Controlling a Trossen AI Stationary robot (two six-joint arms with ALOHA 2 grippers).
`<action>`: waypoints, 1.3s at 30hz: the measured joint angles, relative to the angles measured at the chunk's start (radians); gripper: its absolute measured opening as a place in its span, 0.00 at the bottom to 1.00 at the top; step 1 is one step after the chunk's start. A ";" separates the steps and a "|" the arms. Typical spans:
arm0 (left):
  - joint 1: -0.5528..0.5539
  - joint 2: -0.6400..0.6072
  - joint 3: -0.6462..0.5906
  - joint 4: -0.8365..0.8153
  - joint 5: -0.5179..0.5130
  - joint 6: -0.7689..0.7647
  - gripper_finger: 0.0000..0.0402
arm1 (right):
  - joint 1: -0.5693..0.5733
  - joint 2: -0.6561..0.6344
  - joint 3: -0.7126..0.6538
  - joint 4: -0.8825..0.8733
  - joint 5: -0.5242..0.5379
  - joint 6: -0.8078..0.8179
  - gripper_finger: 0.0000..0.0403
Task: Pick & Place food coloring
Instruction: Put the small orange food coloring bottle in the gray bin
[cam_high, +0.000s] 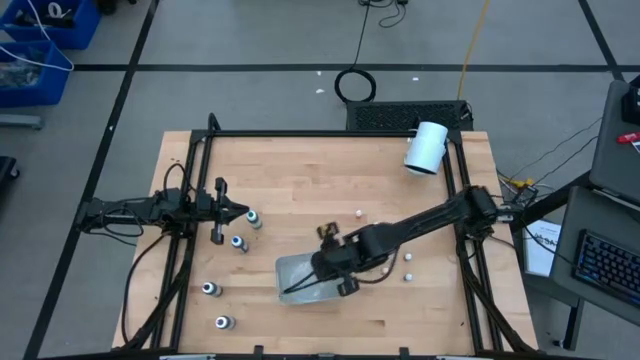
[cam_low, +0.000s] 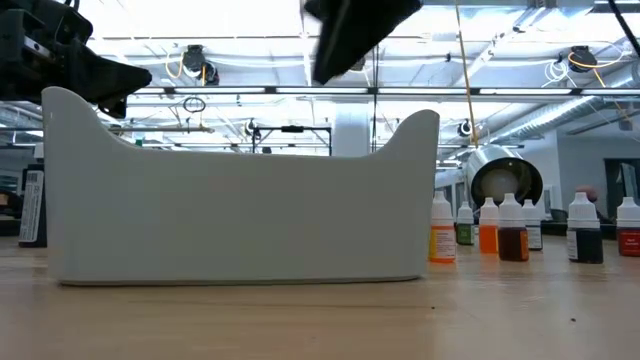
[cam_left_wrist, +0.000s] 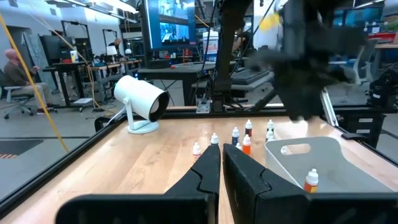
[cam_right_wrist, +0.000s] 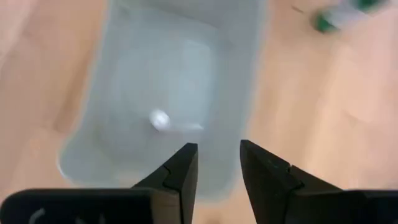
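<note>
Table (cam_high: 300, 165): your wooden work surface carries everything listed here.
Tray (cam_high: 300, 275): clear plastic, near the front edge; one food-coloring bottle (cam_right_wrist: 160, 119) stands inside.
Right gripper (cam_right_wrist: 217, 163): above the tray, fingers parted, grasping nothing.
Left gripper (cam_left_wrist: 221, 163): at the left side of your table, clenched, empty.
Loose bottles (cam_high: 225, 322): several stand left of the tray, others (cam_high: 408, 258) to its right.
</note>
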 joint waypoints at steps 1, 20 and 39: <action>0.000 0.000 0.000 0.000 0.000 0.000 0.06 | -0.005 -0.021 0.000 -0.038 0.032 0.023 0.28; 0.000 0.000 0.000 0.000 0.000 0.000 0.06 | 0.019 -0.258 -0.533 0.205 -0.102 0.308 0.41; 0.000 0.000 0.000 0.000 0.000 0.000 0.06 | 0.028 -0.174 -0.551 0.343 -0.136 0.283 0.43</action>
